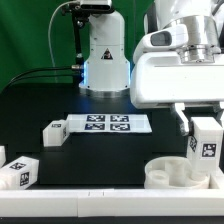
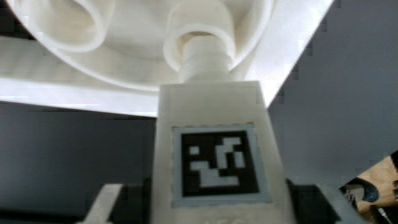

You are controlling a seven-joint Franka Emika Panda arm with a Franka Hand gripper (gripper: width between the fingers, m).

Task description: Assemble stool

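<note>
here my gripper (image 1: 203, 126) is clamped on one leg (image 1: 206, 146), its long axis upright. the round seat (image 1: 172, 174) lies just below the leg's free end, at the exterior view's right. i judge the next move must go straight down.

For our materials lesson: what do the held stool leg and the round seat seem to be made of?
Stool leg: probably white plastic, smooth and matte; uniform colour, crisp moulded edges, a paper-like tag on one face. Round seat: seemingly the same white plastic; smooth rim with soft highlights.
</note>
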